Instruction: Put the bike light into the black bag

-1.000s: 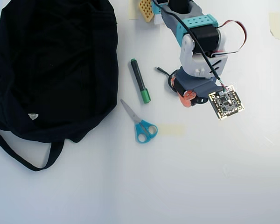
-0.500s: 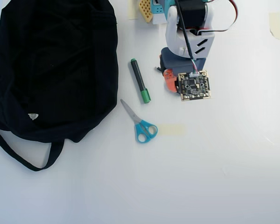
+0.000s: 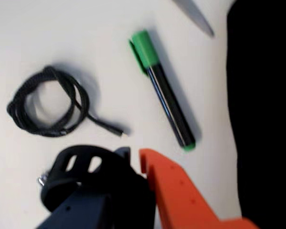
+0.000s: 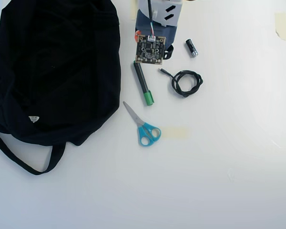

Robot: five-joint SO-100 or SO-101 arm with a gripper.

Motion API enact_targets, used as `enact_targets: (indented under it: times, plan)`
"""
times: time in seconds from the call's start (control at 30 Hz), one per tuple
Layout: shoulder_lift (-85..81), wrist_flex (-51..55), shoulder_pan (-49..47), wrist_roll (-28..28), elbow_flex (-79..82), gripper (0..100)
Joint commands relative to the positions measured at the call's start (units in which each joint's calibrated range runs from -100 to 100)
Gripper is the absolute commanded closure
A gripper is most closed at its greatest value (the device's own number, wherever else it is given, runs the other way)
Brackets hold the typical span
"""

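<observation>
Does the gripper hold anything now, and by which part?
Yes. The gripper holds the bike light; its loop strap sticks out, but the exact gripped part is hidden.

Arm hanging at the top edge beside the black bag (image 4: 57, 71)

The arm's circuit board (image 4: 150, 49) is sitting just above the green marker (image 4: 142, 82); a black strap loop (image 4: 169, 51) is poking out at its right. The coiled cable (image 4: 185, 82), small cylinder (image 4: 191, 47) and blue scissors (image 4: 143, 126) are lying on the white table (image 4: 219, 162).
</observation>
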Motion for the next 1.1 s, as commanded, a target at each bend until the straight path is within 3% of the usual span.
enact_targets:
  times: [0.0,0.4,0.53,0.77,0.93,1.07]
  plan:
    - [-7.6,0.5,5.1,-0.2,5.4,98]
    - [-10.0,-7.7,21.1,-1.0,7.7,98]
    - [-9.5,-12.9,26.5,1.7,7.6,98]
    - [-9.3,-19.6,40.7,-6.0,12.0,98]
    - [7.5,-38.3,50.5,-5.9,9.9,98]
    - [22.5,-44.8,55.5,-4.3,0.1,98]
